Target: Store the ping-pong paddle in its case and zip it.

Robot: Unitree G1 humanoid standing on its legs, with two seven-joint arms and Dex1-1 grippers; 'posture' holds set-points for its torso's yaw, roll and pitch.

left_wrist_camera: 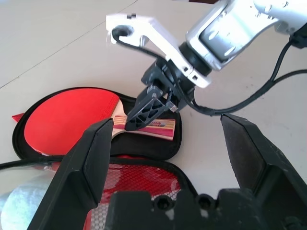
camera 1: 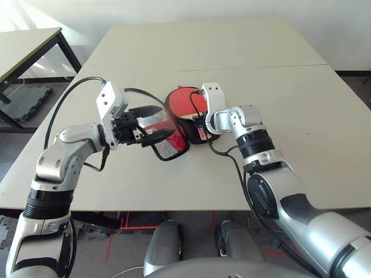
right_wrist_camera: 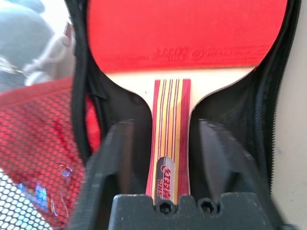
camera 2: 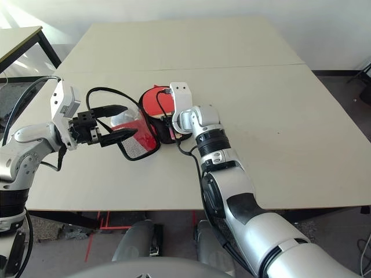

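The tabletop (camera 1: 278, 116) is a wide pale surface carrying everything under the two arms.

The case (left_wrist_camera: 163, 143) lies open on it, black-edged with a dark lining, directly beneath the right fingers and just ahead of the left fingers. Its lid half (camera 1: 168, 139), red with a whitish-grey mesh pocket, stands propped up on the left-fingers side, with a clear panel above the mesh.

The ping-pong paddle (right_wrist_camera: 182, 33) lies flat inside the lower half of the case, red rubber face up. Its round blade is in the wide end, farther from the right fingers, and its striped wooden handle (right_wrist_camera: 169, 143) runs back toward them into the narrow end.

The left gripper (camera 1: 152, 124) has its black fingers (left_wrist_camera: 88, 163) spread wide, both above the raised lid's edge. From the head views the lid's rim sits below them; whether they touch it I cannot tell. In the left wrist view the gap between them is wide and nothing is pinched there.

The right gripper (right_wrist_camera: 168, 158) points down into the case with its fingers (right_wrist_camera: 112, 158) partly apart, one on each side of the handle. A dark gap shows between each finger and the wood, so the handle lies between them without being clamped.
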